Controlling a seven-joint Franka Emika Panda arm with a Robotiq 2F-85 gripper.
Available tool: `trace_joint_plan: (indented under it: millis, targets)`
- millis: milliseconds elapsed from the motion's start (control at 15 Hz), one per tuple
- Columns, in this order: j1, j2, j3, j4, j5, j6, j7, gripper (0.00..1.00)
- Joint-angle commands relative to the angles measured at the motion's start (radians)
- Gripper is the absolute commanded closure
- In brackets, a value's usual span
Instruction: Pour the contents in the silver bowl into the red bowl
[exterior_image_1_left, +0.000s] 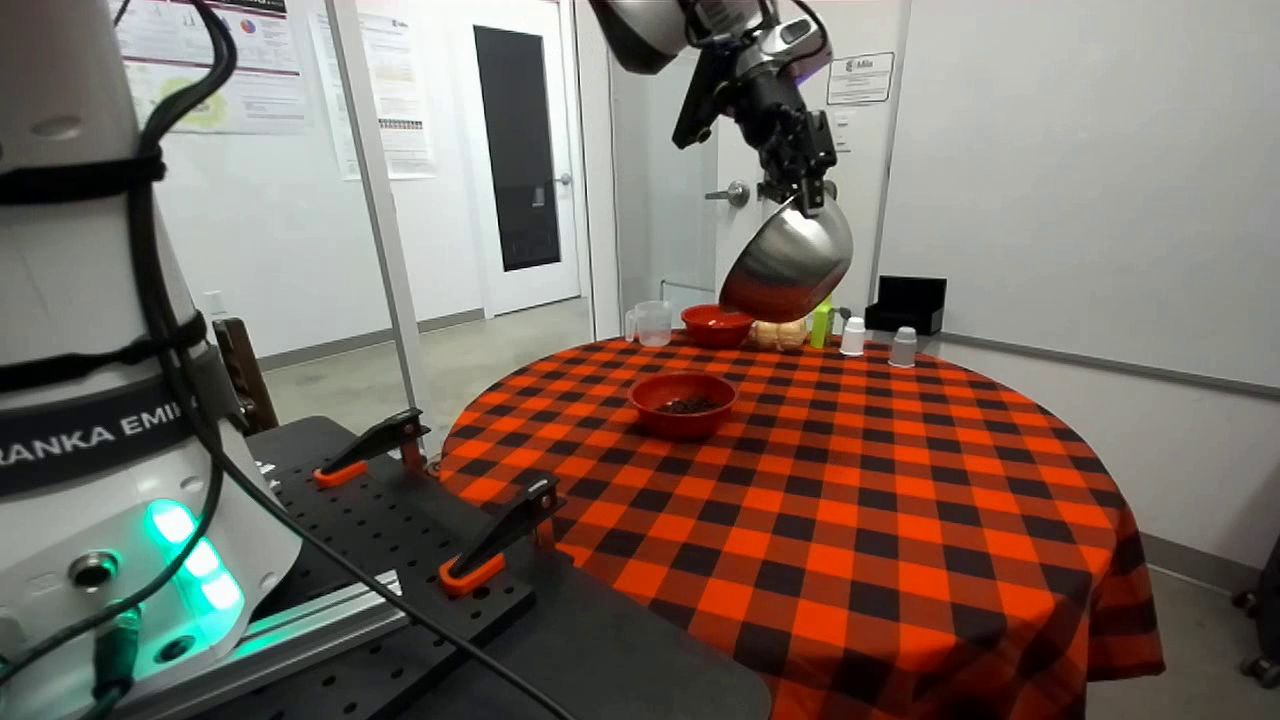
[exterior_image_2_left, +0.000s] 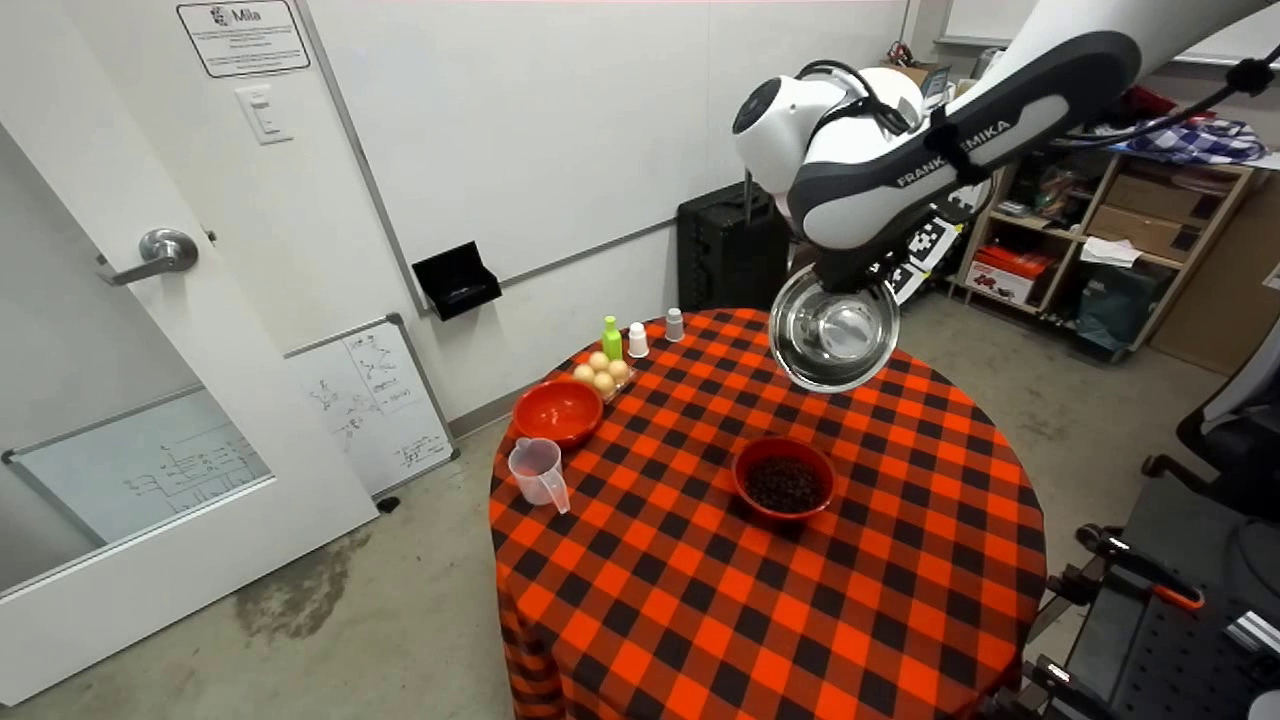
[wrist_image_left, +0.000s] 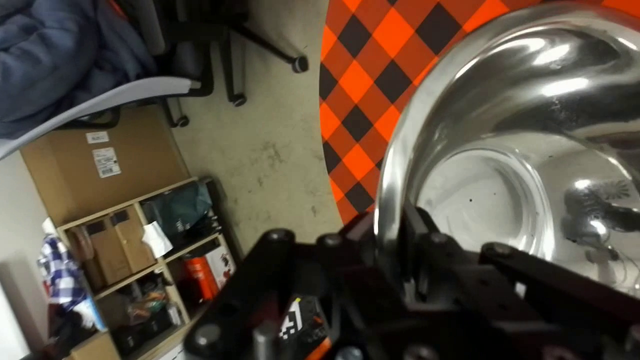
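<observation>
Checked cloth (exterior_image_1_left: 850, 480) spreads below the tilted silver bowl (exterior_image_1_left: 795, 255), shiny and round, rim clamped in the pincer (wrist_image_left: 392, 226).

Two red bowls (exterior_image_1_left: 682, 424), one silver bowl (exterior_image_1_left: 790, 258)

In the wrist view we see the gripper (wrist_image_left: 389, 222) blurred, its lower part cut off by the bottom edge. To its right and touching it, the silver bowl (wrist_image_left: 525, 140) runs past the right edge; dark specks (wrist_image_left: 470, 200) on its floor are too small for us to name. Well left of the gripper, a chair (wrist_image_left: 145, 90) is cut off. In both exterior views we lose the arm (exterior_image_2_left: 920, 170) above the gripper at the top edge. In an exterior view, dark bits (exterior_image_2_left: 788, 487) in the red bowl (exterior_image_2_left: 785, 447) below the gripper are too small to identify. In an exterior view the eggs (exterior_image_1_left: 780, 337) below it look blurred.
</observation>
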Motion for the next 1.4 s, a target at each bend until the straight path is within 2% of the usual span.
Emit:
trace_joint_plan:
  millis: [0, 333, 733, 1067, 1333]
  targets:
    - [-0.055, 0.026, -0.060, 0.050, 0.195, 0.052, -0.185, 0.98]
    - [-0.121, 0.094, -0.109, 0.107, 0.490, 0.048, -0.421, 0.98]
    - [-0.229, 0.268, -0.090, 0.271, 0.803, -0.004, -0.686, 0.98]
    - [-0.305, 0.422, -0.096, 0.456, 0.906, -0.061, -0.779, 0.98]
    - [-0.333, 0.517, -0.103, 0.572, 0.918, -0.098, -0.757, 0.98]
